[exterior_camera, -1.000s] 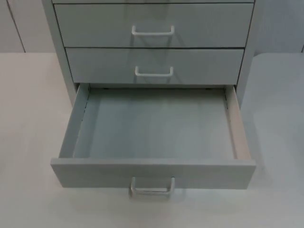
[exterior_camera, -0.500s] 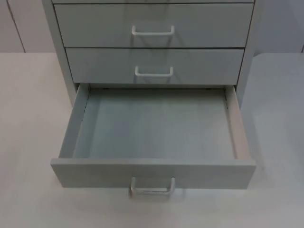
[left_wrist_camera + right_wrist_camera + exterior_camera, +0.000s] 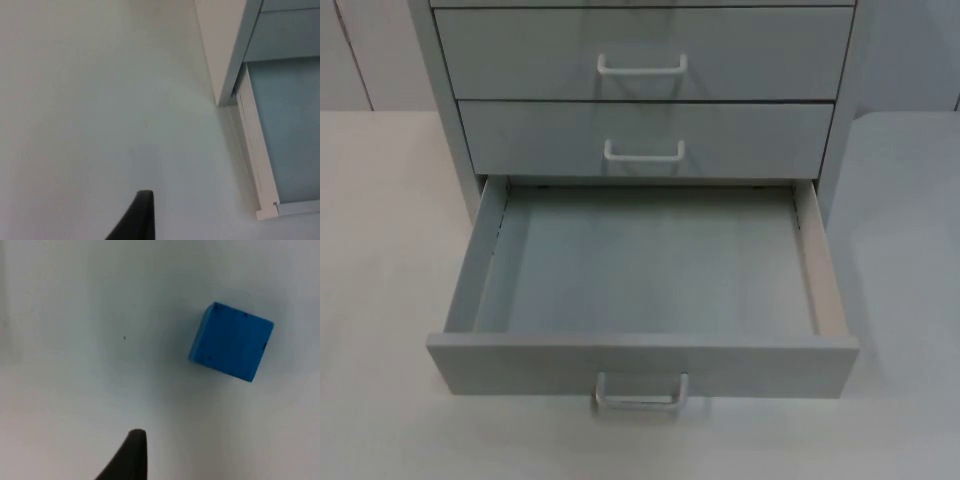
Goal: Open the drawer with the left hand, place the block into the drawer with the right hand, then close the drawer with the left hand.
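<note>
The grey cabinet's bottom drawer [image 3: 645, 265] stands pulled out, its white handle [image 3: 641, 393] toward the table's front edge, and nothing lies inside it. A blue block [image 3: 231, 341] rests on the white table in the right wrist view, a short way ahead of my right gripper [image 3: 132, 455] and off to one side, apart from it. My left gripper [image 3: 142, 215] hovers over bare table beside the cabinet's left wall [image 3: 225, 45], near the open drawer's left side rail [image 3: 255, 155]. Neither gripper holds anything that I can see.
Two shut drawers [image 3: 645, 55] [image 3: 645, 140] with white handles sit above the open one. The open drawer juts far out over the table. White table top [image 3: 390, 250] lies to the left and right [image 3: 905, 250] of the cabinet.
</note>
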